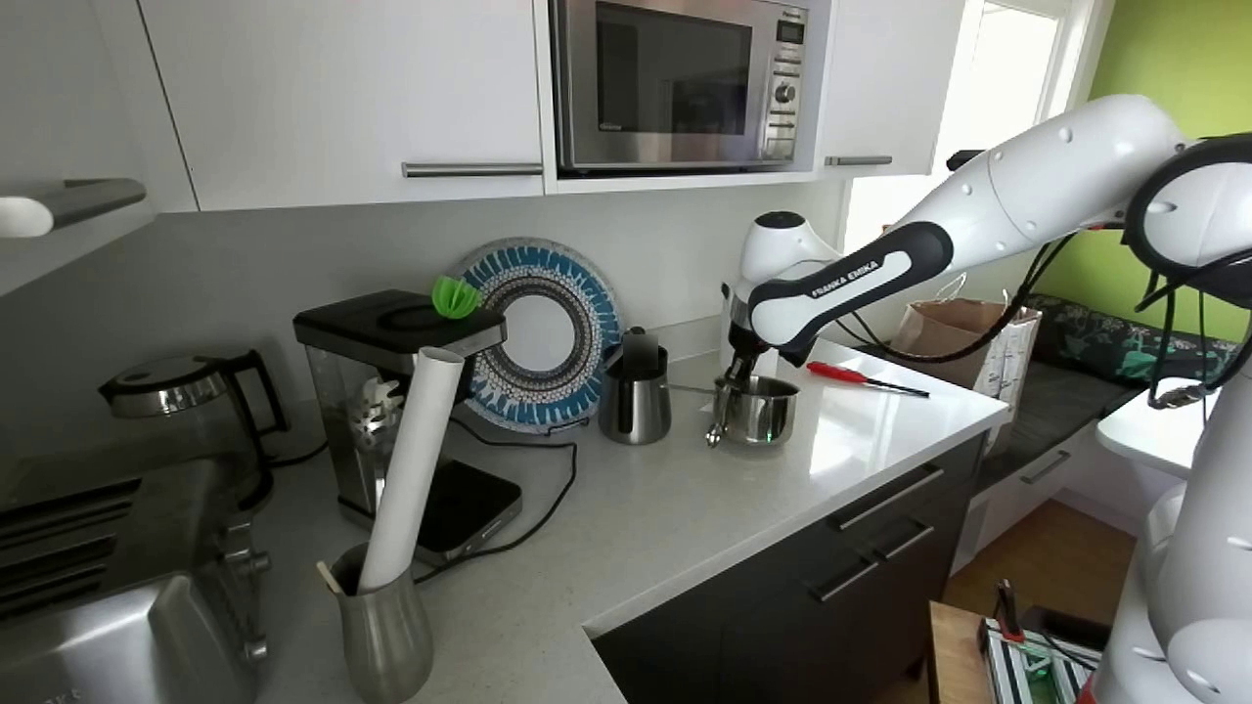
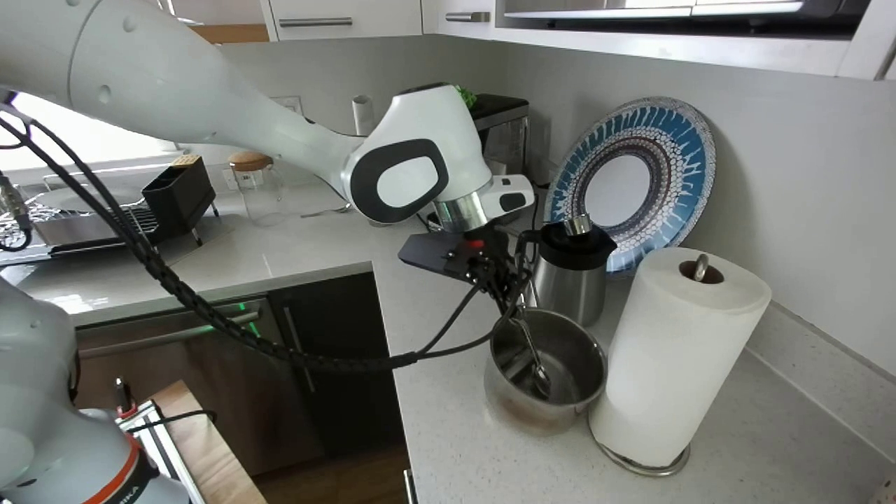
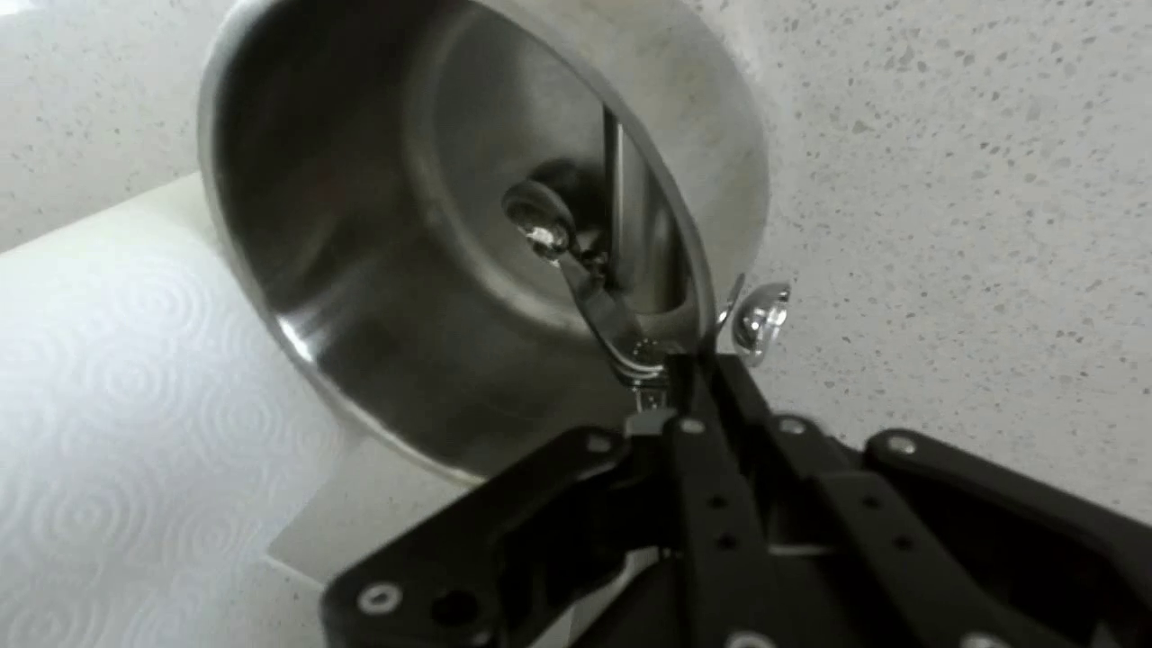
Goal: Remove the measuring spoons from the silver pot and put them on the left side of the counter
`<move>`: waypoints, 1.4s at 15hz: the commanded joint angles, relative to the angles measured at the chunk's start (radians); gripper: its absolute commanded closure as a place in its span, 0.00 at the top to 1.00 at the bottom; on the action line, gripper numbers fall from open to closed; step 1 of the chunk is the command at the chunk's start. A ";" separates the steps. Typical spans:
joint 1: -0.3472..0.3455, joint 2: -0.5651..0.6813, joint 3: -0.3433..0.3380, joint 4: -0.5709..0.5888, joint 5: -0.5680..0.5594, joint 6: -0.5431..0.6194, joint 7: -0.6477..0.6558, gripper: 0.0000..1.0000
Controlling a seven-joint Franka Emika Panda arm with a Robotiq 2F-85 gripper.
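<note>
The silver pot stands on the counter, its mouth open toward my wrist camera. The measuring spoons straddle its rim: a spoon bowl lies inside the pot, and another bowl hangs outside. In an exterior view the spoons slope down into the pot. My gripper points down at the rim, its fingers nearly together around thin spoon handles, one finger on the inner side and one on the outer. Whether the rim is pinched as well I cannot tell. The handles' joined end is partly hidden by the fingers.
A paper towel roll is close beside the pot. Behind it are a metal jug and a blue round plate. Farther along sit a coffee machine and a pitcher with a white tube. A red screwdriver lies near the pot.
</note>
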 commanded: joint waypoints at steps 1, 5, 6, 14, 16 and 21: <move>0.012 -0.104 0.003 -0.025 0.053 -0.023 -0.117 0.02; 0.034 -0.107 -0.008 -0.006 0.138 -0.069 -0.215 0.02; 0.037 -0.102 -0.010 -0.007 0.156 -0.081 -0.232 0.02; 0.030 -0.048 -0.005 0.006 0.184 -0.130 -0.213 0.46; 0.027 -0.013 -0.006 0.018 0.189 -0.119 -0.192 0.62; 0.019 0.088 0.002 0.085 0.200 -0.100 -0.123 0.82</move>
